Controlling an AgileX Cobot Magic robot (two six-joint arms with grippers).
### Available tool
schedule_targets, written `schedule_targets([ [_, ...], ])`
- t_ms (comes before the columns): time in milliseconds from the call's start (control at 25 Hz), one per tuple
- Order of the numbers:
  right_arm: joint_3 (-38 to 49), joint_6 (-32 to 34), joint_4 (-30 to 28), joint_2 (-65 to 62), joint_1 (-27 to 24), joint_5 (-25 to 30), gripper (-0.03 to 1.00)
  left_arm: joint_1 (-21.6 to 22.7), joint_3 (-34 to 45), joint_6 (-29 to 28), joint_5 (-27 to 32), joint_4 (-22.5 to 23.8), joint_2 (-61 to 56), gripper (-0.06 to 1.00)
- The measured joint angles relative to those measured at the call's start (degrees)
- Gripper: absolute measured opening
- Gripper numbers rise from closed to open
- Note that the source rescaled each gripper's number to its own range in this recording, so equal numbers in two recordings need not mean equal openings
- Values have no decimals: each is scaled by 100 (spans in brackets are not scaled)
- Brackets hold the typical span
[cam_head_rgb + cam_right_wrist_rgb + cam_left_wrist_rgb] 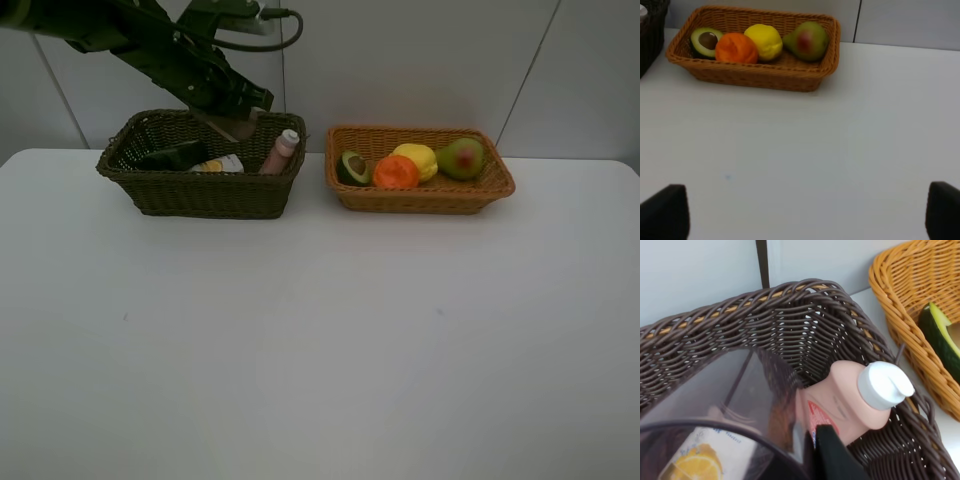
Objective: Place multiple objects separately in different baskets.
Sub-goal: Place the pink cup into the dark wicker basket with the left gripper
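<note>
Your left gripper (240, 118) is clamped on the translucent mauve cup (705, 405) over the dark wicker basket (200, 190), beside the pink bottle (850, 400). Release too high and you risk tipping that bottle. Your right gripper (805, 212) hangs wide, empty, above the white counter (840, 125).

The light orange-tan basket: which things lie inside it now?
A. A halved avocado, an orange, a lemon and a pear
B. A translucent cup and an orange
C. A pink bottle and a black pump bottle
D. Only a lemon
A: the light orange-tan basket holds the halved avocado, orange, lemon and pear, side by side.
</note>
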Motion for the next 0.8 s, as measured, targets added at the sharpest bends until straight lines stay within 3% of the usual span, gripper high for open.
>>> schedule_targets([
  [400,0,0,0,0,0,0,100,0,0,4,-30,-135,0,0],
  [560,0,0,0,0,0,0,100,0,0,6,-30,-148,0,5],
  [680,0,0,0,0,0,0,100,0,0,78,-30,-148,0,20],
  [800,0,0,0,0,0,0,100,0,0,183,-57,-148,0,45],
])
